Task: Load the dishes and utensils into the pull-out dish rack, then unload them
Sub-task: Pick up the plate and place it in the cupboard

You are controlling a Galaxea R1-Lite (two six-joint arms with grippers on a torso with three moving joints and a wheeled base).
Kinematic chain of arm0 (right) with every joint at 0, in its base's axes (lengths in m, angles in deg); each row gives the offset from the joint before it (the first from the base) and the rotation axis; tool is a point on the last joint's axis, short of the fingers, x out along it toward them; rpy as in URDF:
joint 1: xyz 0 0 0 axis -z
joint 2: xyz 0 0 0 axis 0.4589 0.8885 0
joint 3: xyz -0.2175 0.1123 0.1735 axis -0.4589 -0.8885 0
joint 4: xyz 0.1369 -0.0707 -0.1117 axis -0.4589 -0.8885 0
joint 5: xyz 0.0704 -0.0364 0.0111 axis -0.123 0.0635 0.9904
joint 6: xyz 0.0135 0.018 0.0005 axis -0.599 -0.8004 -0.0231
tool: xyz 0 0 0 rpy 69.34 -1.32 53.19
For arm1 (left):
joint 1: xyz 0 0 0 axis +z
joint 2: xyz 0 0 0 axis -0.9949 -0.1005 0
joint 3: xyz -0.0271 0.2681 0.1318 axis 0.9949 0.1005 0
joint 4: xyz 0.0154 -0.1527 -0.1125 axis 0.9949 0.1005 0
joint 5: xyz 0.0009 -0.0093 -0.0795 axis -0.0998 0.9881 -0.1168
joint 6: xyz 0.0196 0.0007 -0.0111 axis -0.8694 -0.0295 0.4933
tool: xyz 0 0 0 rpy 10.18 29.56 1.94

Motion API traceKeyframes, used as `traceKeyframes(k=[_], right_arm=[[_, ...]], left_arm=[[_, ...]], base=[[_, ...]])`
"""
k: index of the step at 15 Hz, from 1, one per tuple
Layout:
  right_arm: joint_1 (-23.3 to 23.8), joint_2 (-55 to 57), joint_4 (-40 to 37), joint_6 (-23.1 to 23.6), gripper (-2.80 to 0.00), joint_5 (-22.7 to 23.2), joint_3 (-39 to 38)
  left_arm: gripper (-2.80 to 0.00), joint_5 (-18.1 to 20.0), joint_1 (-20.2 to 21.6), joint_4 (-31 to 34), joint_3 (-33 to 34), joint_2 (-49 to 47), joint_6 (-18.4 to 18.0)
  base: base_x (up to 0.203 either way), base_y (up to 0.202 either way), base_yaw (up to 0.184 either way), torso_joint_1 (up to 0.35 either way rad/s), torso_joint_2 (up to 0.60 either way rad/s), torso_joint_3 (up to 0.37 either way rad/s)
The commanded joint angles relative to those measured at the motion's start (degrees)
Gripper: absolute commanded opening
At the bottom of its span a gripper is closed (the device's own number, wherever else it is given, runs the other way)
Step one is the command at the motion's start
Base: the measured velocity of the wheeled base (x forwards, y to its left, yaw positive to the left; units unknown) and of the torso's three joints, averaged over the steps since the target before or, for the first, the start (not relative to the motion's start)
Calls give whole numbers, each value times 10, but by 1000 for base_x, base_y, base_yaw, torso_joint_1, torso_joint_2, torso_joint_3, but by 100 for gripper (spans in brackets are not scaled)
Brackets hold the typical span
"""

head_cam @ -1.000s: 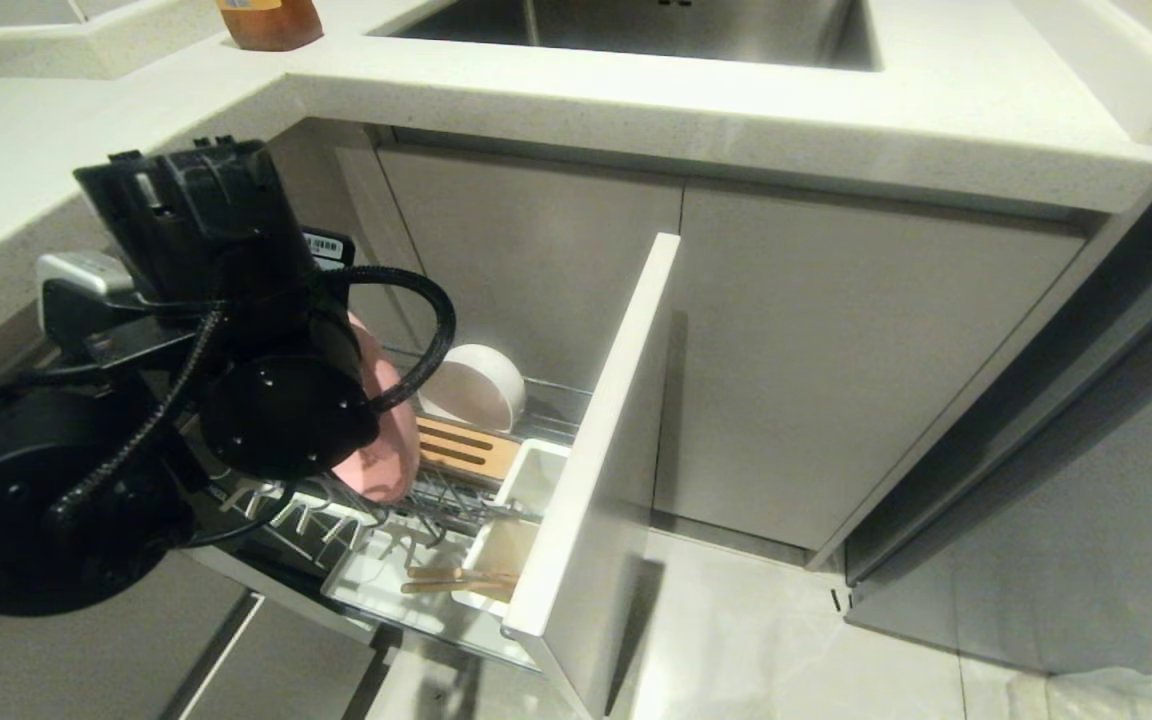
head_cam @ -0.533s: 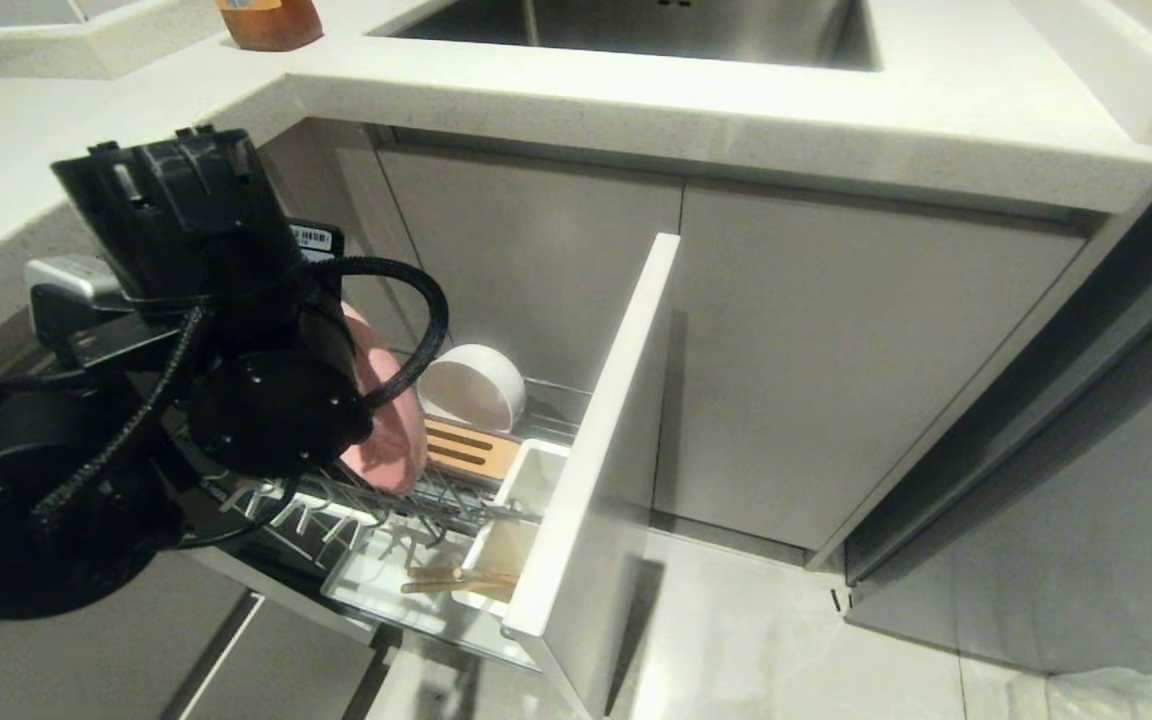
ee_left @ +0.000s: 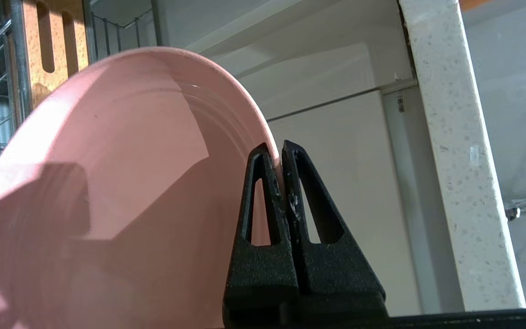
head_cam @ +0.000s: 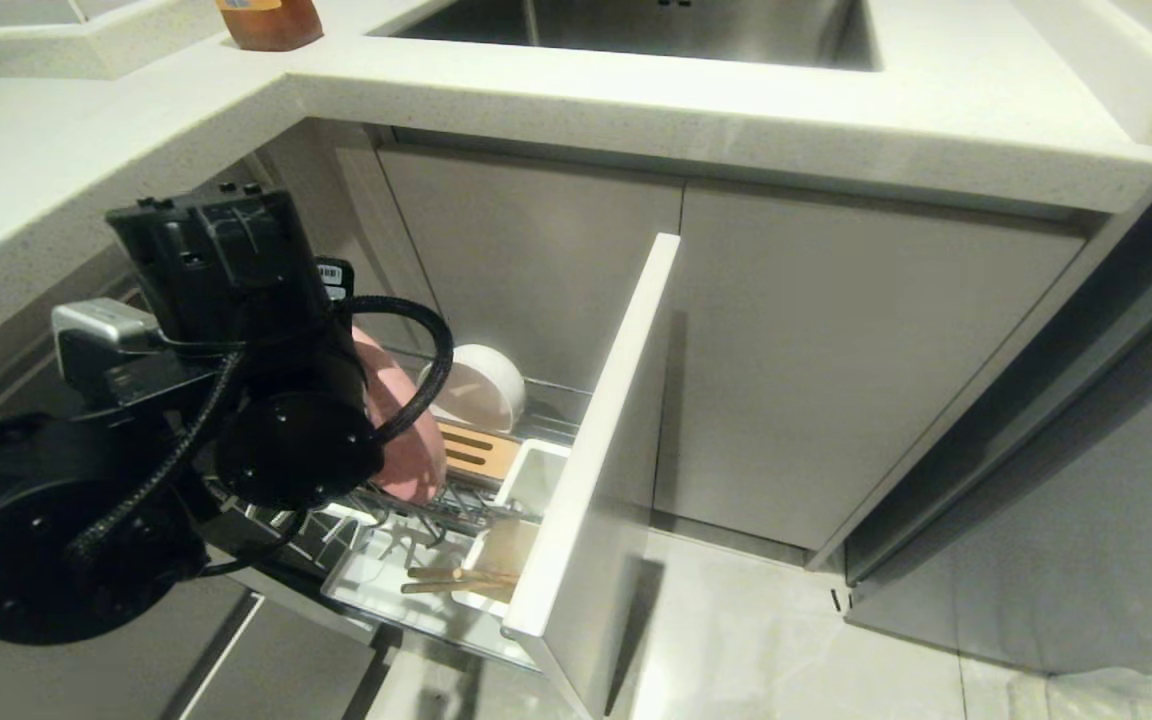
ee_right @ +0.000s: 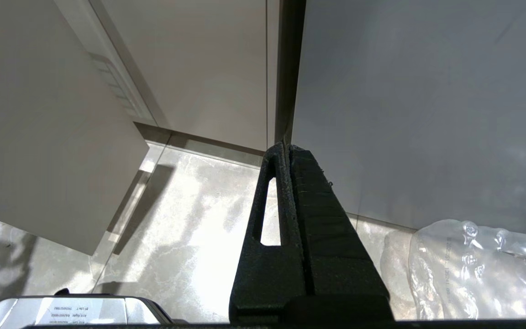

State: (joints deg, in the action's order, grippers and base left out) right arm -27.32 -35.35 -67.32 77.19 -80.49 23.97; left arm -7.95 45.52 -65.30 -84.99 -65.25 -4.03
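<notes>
Your left hand [ee_left: 282, 151] is clamped on the rim of the pink plate [ee_left: 107, 183], fingers pressed together with the rim pinched between the tips. In the head view the left arm covers most of the plate [head_cam: 406, 440]; only its edge shows past the wrist, held on edge over the wire part of the pull-out dish rack [head_cam: 596, 430]. Can't tell if the plate's lower edge sits in the wires or hangs just above them.

Just beyond the hand, past the plate, the cream-white bowl [head_cam: 481, 385] lies tipped on its side at the back of the rack. Between the plate and the bowl is the slotted light-wood strip [head_cam: 476, 450]; the wrist view also shows it [ee_left: 53, 41] right behind the plate's rim.

Toward the white front panel from the hand, the chopsticks [head_cam: 461, 578] lie flat near the white utensil cups [head_cam: 526, 490]. A slim dark utensil [head_cam: 481, 510] rests across the wires near those cups; too thin to tell fork from spoon.

Above the hand runs the speckled surface [head_cam: 736, 100] with a sink [head_cam: 656, 25] set in it.

Your right hand [ee_right: 286, 151] is parked away from the rack, fingers together on nothing, over the floor [ee_right: 190, 219] beside a clear plastic bag [ee_right: 477, 269].
</notes>
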Motion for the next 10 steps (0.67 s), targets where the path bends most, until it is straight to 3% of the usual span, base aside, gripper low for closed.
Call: traceKeyframes(k=[1, 10], right_arm=[[0, 0, 1, 0, -280, 1, 0], [0, 0, 1, 0, -280, 1, 0]], left_arm=[[-280, -5, 1, -2, 3, -10, 3], [-280, -5, 10, 22, 6, -48, -1]], base=[[0, 0, 0, 0, 0, 0], [0, 0, 0, 0, 0, 0]])
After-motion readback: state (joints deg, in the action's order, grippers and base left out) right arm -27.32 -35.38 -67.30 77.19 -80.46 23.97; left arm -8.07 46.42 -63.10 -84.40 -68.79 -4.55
